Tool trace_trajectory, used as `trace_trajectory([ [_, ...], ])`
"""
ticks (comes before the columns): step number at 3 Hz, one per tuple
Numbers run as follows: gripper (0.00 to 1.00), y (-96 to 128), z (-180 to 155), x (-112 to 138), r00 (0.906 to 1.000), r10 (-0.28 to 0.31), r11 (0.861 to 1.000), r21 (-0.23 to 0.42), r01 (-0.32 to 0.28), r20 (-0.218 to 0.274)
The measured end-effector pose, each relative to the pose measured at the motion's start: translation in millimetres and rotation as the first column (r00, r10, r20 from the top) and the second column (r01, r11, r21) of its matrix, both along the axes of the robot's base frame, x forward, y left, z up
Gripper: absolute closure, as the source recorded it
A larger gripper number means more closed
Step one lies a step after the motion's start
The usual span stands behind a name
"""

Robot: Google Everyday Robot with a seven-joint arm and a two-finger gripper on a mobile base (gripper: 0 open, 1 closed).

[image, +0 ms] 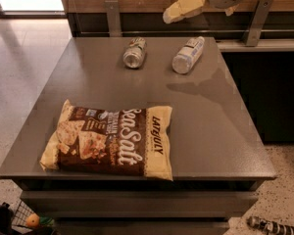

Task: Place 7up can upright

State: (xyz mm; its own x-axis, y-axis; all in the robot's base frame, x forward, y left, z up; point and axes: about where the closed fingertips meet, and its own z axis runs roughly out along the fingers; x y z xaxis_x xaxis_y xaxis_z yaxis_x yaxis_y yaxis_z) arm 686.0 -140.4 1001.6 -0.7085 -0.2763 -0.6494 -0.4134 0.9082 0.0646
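The flat square table top [210, 131] is dull grey-brown. At its far edge lie the small silvery metal 7up can [134, 53], labelled pale green and white, and a clear plastic bottle [188, 55], labelled white and blue. Near its front lies a dark brown crisp bag [110, 141] with cream ends. Above its far edge hangs the cream-coloured gripper [174, 12].

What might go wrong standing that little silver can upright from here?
The small silvery 7up can lies on its side, so it may roll when touched. The clear plastic bottle lies close beside it; the cream-coloured gripper, hovering above the far edge of the grey table, nearer the bottle, might bump or grab that instead.
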Motion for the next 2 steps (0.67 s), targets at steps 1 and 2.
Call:
trace_trajectory([
  [1, 0.0, 28, -17, 25, 0.9957, -0.059, 0.997, -0.06, 0.055, -0.071],
  [2, 0.0, 59, -36, 46, 0.9879, -0.085, 0.992, -0.102, 0.072, -0.129],
])
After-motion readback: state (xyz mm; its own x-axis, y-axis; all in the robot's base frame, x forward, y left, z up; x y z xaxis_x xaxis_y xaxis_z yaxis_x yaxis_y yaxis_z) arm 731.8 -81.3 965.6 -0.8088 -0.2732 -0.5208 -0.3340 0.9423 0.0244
